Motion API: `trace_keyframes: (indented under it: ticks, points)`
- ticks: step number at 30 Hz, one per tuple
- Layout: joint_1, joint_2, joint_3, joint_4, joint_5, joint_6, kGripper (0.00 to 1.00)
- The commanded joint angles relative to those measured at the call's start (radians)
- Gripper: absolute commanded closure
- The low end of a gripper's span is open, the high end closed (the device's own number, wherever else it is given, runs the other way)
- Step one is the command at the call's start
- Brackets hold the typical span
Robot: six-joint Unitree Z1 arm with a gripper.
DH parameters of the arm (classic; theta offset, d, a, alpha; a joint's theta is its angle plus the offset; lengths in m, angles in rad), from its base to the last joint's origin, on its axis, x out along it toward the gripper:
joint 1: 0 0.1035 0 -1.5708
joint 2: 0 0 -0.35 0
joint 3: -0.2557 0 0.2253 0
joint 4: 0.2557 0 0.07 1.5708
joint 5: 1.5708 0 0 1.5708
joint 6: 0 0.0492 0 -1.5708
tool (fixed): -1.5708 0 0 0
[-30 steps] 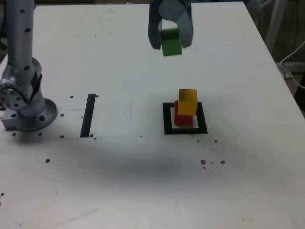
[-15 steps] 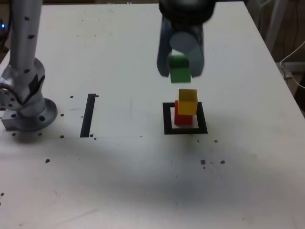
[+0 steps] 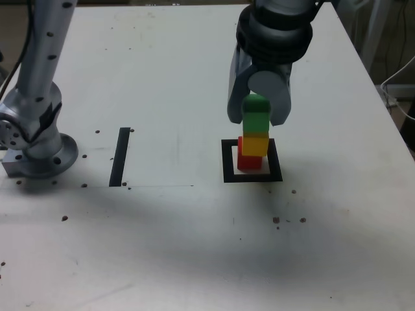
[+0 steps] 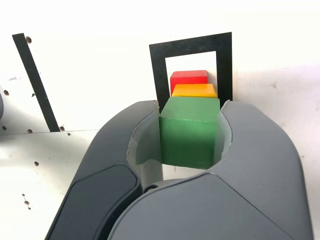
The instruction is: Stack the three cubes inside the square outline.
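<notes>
White bench [image 3: 162, 246]; we see fingers [image 3: 261, 120] clamped on green cube [image 3: 256, 113], lined up over yellow cube [image 3: 255, 145], itself on red cube [image 3: 249, 162] inside square outline [image 3: 229, 176]. Contact unclear; we'd check alignment, then release.

Bright light washes the tabletop [image 3: 162, 233] nearly white, with soft grey shadow smeared across its near part.

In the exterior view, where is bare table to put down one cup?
Bare: between the black strip and the square outline, and the wide area below both. Crowded: the outline, with cubes and gripper over it.
</notes>
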Motion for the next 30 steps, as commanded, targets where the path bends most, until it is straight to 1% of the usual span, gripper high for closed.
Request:
trace_keyframes:
  ticks: [1, 8, 14, 22, 30]
  points:
    - [-0.001, 0.007, 0.007, 0.029, -0.004, -0.002, 0.83]
    - [-0.001, 0.007, 0.018, 0.027, -0.02, -0.002, 0.81]
    - [-0.001, 0.005, 0.016, 0.026, -0.012, -0.001, 0.76]
    - [-0.001, 0.002, 0.018, 0.024, -0.003, 0.001, 0.67]
    - [-0.001, 0.001, 0.017, 0.02, -0.005, 0.005, 0.54]
